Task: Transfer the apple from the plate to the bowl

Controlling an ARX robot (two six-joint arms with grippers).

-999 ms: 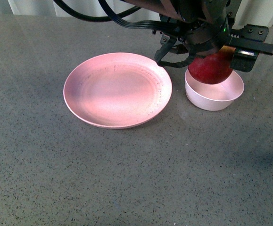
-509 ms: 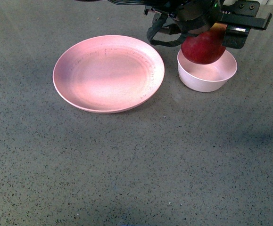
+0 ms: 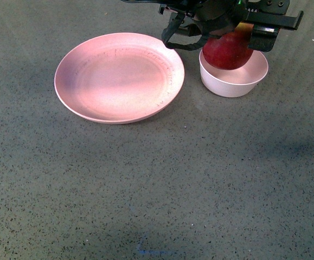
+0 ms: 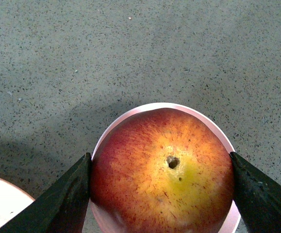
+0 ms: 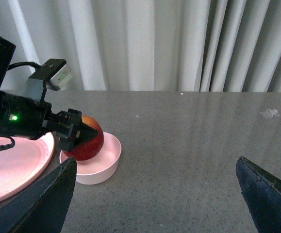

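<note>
My left gripper (image 3: 230, 33) is just starting to open around the dark-red apple (image 3: 227, 51) and holds it right over the small pale pink bowl (image 3: 234, 81), partly inside its rim. In the left wrist view the apple (image 4: 162, 172), with a yellow-orange patch round its stem, fills the gap between both black fingers (image 4: 65, 199), and the bowl's rim (image 4: 179, 107) shows behind it. The wide pale-pink plate (image 3: 119, 76) lies bare to the left of the bowl. My right gripper (image 5: 155, 194) is open and holds nothing; its view shows the apple (image 5: 85, 141), the bowl (image 5: 94, 167) and the plate (image 5: 14, 165).
Everything stands on a grey speckled table (image 3: 157, 189). Pale curtains (image 5: 155, 43) hang behind the table's far edge. Black cables (image 3: 170, 32) run off the left arm above the plate's far right rim.
The front view has shifted, so plate and bowl sit higher in the picture. The apple in my left gripper has come lower and now sits in the bowl's mouth.
</note>
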